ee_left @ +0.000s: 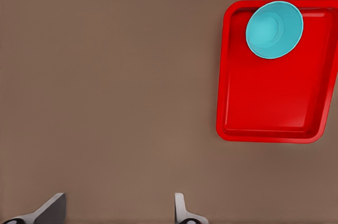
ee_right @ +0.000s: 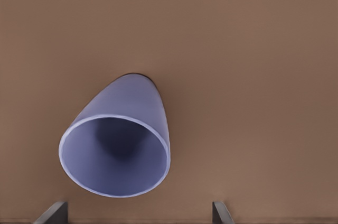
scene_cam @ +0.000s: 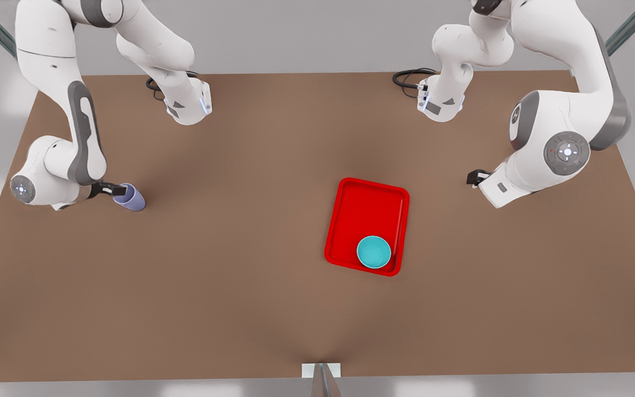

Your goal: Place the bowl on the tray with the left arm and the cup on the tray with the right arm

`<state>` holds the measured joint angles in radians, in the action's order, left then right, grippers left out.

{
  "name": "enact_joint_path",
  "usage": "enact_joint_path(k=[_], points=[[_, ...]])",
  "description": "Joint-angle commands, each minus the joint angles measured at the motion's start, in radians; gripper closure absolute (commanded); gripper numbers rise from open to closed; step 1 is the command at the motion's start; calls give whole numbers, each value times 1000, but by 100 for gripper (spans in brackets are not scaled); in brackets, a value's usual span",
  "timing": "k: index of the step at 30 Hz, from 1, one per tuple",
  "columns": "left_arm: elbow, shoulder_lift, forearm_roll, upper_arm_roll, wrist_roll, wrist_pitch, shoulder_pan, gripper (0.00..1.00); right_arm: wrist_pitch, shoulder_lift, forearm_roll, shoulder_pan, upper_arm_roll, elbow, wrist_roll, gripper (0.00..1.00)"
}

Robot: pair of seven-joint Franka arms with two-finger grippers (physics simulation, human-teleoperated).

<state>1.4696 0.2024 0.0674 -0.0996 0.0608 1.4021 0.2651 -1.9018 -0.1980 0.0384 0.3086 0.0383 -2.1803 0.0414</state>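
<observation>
The turquoise bowl (scene_cam: pixel 373 252) (ee_left: pixel 274 28) sits inside the red tray (scene_cam: pixel 367 209) (ee_left: pixel 274 97), at its near end in the front view. My left gripper (scene_cam: pixel 472 177) (ee_left: pixel 119 212) hovers open over bare table, off the tray on the front view's right, holding nothing. Far over on the front view's left stands the lavender cup (scene_cam: pixel 131 199) (ee_right: pixel 119 147), on the table and well away from the tray. My right gripper (scene_cam: pixel 114 191) (ee_right: pixel 137 212) is open right at the cup's rim, and the right wrist view looks into the cup's mouth.
Brown table (scene_cam: pixel 229 286) with open room between cup and tray. Both arm bases and their black cables (scene_cam: pixel 408 77) are at the far edge. A small white bracket (scene_cam: pixel 321 370) marks the near edge.
</observation>
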Motion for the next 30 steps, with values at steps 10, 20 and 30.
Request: enact_joint_path(k=[10,20,30], points=[[0,2,2,0,1,0,0,0,-72,-77,18,30,-1,-38,0,15],[0,3,2,-2,1,0,0,0,-86,-90,14,30,-11,5,-12,79],[0,3,2,-5,2,0,0,0,-63,-90,12,29,-12,25,-2,79]])
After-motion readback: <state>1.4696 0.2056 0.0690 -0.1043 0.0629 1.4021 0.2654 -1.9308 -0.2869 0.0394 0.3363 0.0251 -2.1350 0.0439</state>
